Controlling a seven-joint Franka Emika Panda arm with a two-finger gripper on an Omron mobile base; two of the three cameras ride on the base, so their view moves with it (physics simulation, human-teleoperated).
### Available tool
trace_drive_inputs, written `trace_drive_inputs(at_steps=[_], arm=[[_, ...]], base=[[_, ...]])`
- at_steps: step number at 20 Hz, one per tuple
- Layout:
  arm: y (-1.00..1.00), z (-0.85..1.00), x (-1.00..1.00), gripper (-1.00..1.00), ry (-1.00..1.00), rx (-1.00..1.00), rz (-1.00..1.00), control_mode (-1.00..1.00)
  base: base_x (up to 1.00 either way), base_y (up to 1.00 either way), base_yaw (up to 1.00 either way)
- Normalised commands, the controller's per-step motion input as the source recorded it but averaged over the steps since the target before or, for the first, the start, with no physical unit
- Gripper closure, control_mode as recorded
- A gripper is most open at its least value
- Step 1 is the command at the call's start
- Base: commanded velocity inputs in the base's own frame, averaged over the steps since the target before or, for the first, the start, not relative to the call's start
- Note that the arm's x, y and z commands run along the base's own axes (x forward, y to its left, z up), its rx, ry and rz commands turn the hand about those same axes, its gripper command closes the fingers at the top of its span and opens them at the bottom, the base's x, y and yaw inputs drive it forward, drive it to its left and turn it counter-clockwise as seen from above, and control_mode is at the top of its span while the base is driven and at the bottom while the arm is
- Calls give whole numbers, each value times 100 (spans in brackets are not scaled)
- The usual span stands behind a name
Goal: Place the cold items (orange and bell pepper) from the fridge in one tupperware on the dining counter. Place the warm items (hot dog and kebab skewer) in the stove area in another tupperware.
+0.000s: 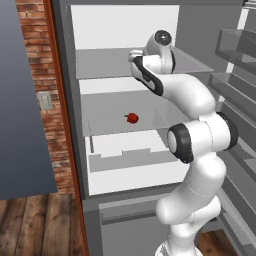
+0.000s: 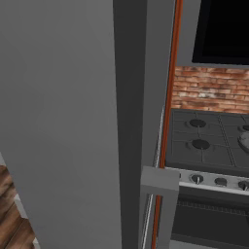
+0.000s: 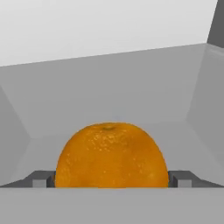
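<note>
The orange (image 3: 111,155) sits low centre in your hand view, on a grey fridge shelf (image 3: 109,96), square between the two dark fingertips (image 3: 40,180) of the pincer (image 3: 111,181). One tip shows at its left flank, the other at its right, both just beside the peel; you can't tell whether they touch it. The pincer is spread wide, pinching nothing you can confirm.

In your left base view the arm (image 1: 195,135) reaches from lower right up into the open fridge (image 1: 125,100), its hand at the upper shelf, upper centre of the frame. The red bell pepper (image 1: 132,118) lies on the shelf below, mid-frame, well apart from the hand.

In your right base view the stove (image 2: 209,141) shows at the right, against brick wall (image 2: 211,90).
</note>
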Motion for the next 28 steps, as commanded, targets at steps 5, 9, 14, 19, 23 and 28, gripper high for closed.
trace_drive_inputs(at_steps=[5, 9, 14, 19, 23, 28], arm=[[0, -55, 38, -100, -17, 0, 2, -100], [0, -84, 60, 100, -1, 0, 0, -100], [-9, -94, 29, 100, 7, 0, 0, -100], [4, -64, -55, 100, 2, 0, -27, -100], [15, -33, -100, 100, -5, 0, -62, -100], [31, -3, -100, 100, -4, 7, -57, -100]], base=[[0, 0, 0], [0, 0, 0], [0, 0, 0], [0, 0, 0], [0, 0, 0], [0, 0, 0]])
